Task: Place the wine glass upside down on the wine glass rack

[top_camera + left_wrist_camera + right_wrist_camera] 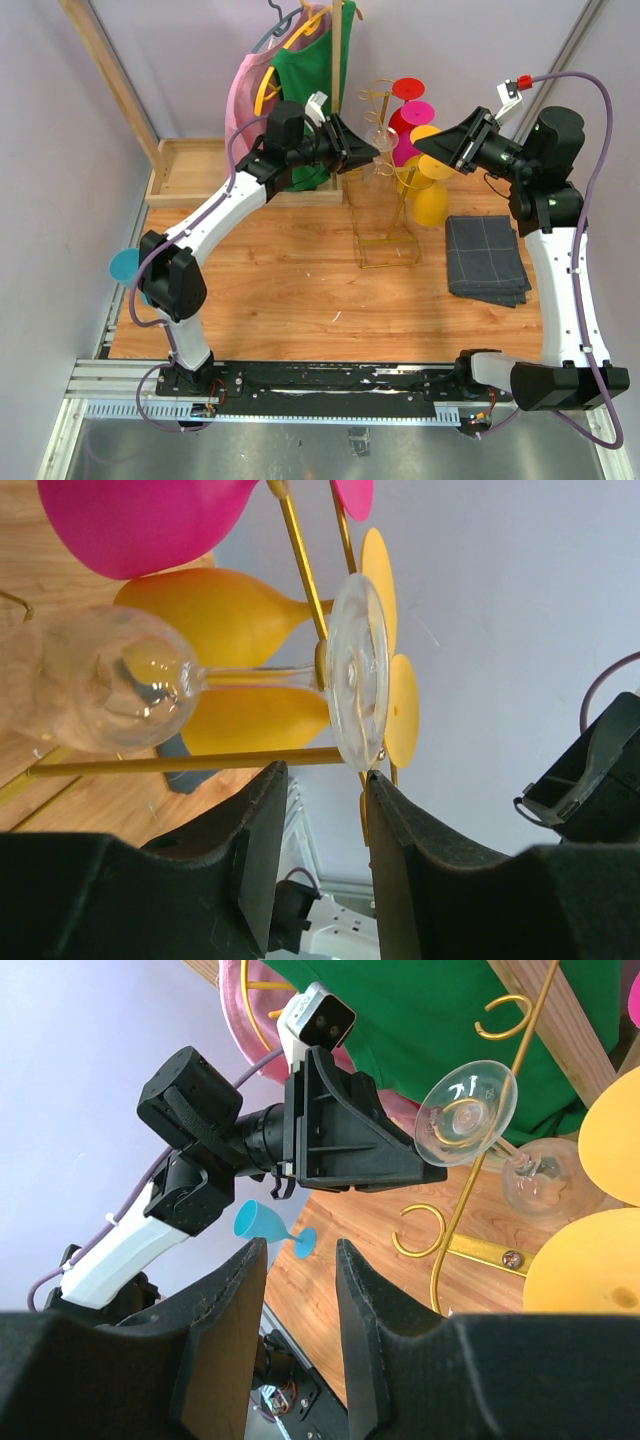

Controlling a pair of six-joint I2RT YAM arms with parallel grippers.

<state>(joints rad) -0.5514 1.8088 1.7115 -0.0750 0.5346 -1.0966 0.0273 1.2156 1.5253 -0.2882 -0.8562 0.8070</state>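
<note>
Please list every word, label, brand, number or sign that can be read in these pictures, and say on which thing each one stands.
No text can be read in any view.
The wine glass rack, the wine glass and the green garment: plain, no print. The grey cloth: a check of thin pale lines, no lettering.
The red tag: too small to show any mark.

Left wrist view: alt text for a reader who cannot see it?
A clear glass hangs upside down on the gold rack. The open left gripper sits just short of its foot, not touching. Yellow glasses and a pink glass hang behind.
</note>
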